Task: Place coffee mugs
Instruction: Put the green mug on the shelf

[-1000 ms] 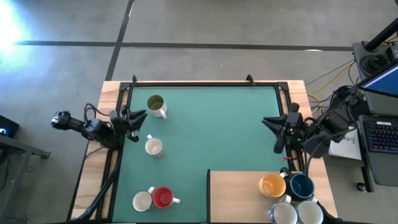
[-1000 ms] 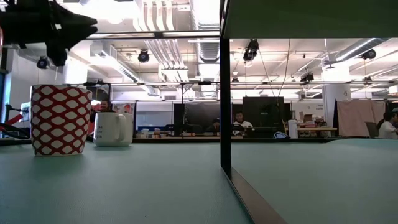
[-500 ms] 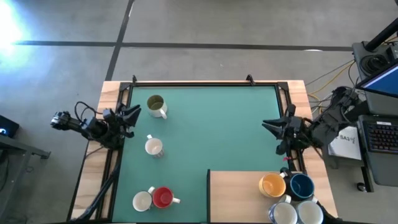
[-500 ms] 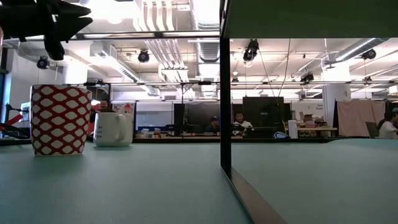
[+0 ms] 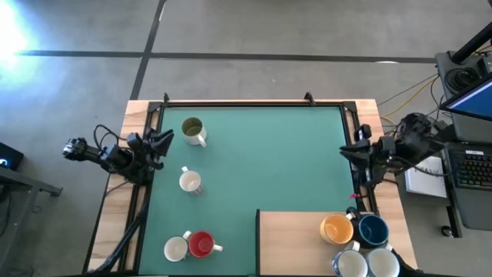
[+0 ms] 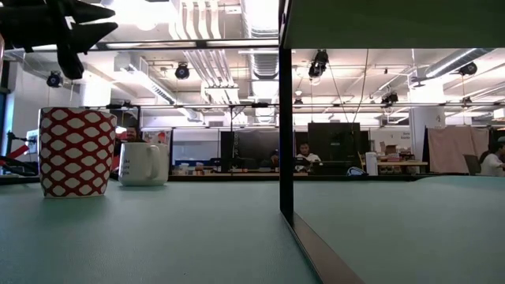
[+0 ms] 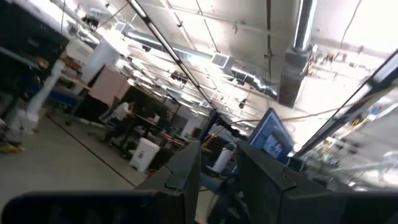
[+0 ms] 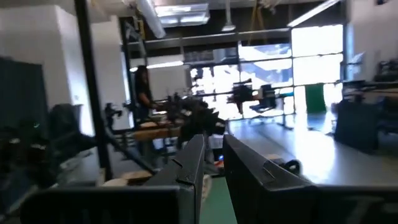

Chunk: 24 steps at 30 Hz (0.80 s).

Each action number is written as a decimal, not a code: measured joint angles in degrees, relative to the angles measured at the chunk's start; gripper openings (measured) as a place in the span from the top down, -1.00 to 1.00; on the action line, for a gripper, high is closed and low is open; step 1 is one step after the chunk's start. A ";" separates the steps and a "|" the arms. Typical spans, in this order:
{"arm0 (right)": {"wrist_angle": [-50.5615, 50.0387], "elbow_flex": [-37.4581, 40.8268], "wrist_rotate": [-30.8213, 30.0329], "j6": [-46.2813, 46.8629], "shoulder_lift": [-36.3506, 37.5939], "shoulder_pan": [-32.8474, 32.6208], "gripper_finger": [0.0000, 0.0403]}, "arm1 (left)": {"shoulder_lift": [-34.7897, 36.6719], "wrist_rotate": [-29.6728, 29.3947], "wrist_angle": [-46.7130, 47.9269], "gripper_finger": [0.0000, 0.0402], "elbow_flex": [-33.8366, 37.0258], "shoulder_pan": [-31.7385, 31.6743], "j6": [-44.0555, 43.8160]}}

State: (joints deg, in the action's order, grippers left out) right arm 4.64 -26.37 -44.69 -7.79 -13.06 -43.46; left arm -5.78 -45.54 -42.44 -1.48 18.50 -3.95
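From the high view I count eight coffee mugs: an olive-lined white mug (image 5: 191, 129), a white mug (image 5: 189, 181), and a white mug (image 5: 175, 248) touching a red mug (image 5: 201, 244) loose on the green bench (image 5: 261, 161). An orange mug (image 5: 337, 228), a blue mug (image 5: 373, 229) and two white mugs (image 5: 367, 264) cluster on the wooden board (image 5: 288, 242), probably the collection spot. The left gripper (image 5: 161, 141) and right gripper (image 5: 355, 151) hang at opposite edges, holding nothing.

The low view shows the red patterned mug upright.

In both wrist views the jaws stand slightly apart, pinching nothing.

Bright ceiling lights (image 6: 158, 12), ducts (image 6: 201, 55)
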 joint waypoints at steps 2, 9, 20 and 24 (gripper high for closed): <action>0.64 1.06 1.87 1.60 1.54 0.00 0.75 | 0.00 0.00 0.02 0.57 0.00 0.00 -1.50; 0.79 3.37 4.77 2.97 3.35 0.00 0.75 | 0.00 -0.14 0.03 0.57 0.00 0.00 -1.09; 13.03 13.92 9.22 4.09 3.26 0.00 0.75 | 0.00 -2.03 0.06 0.57 -0.01 -0.02 -1.07; 23.51 19.41 9.18 2.88 3.26 0.00 0.75 | 0.00 -2.36 0.07 0.57 0.00 -0.02 -1.07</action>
State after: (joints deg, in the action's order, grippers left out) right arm 28.16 -6.96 -35.51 -4.92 -9.80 -43.46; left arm -5.78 -47.90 -42.37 -1.48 18.48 -5.02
